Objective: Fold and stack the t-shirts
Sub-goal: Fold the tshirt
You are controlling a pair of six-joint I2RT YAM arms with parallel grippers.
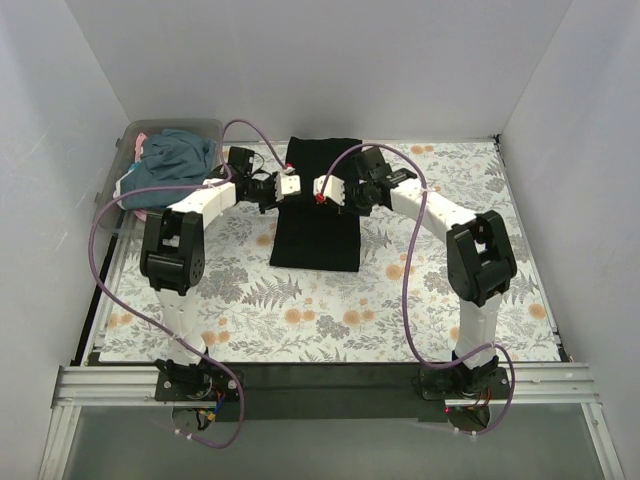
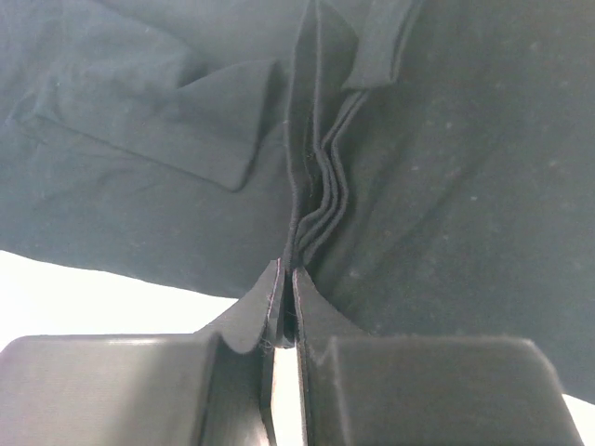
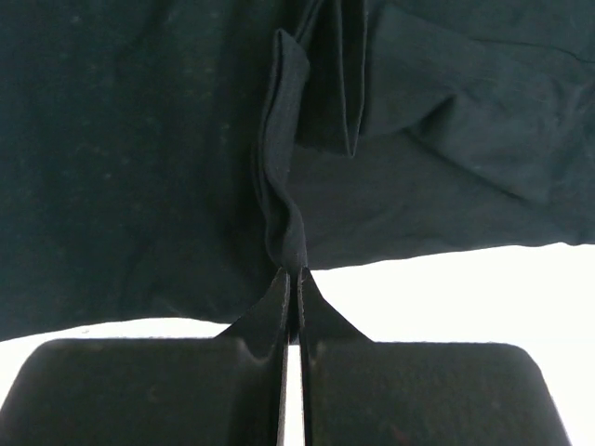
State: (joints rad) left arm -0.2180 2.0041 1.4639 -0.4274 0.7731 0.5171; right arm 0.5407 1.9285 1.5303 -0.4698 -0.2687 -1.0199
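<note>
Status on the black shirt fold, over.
Left gripper shut, pinching bunched layers of plain black cloth t-shirt. Right gripper shut on same shirt. Shirt folded narrow on floral-printed table covering. No obstruction seen.

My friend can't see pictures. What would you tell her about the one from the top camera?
A black shirt lies on a flowery table. The left gripper and right gripper meet over it from both sides, each pinching it. A clear bin at the back left holds blue and pink shirts.
</note>
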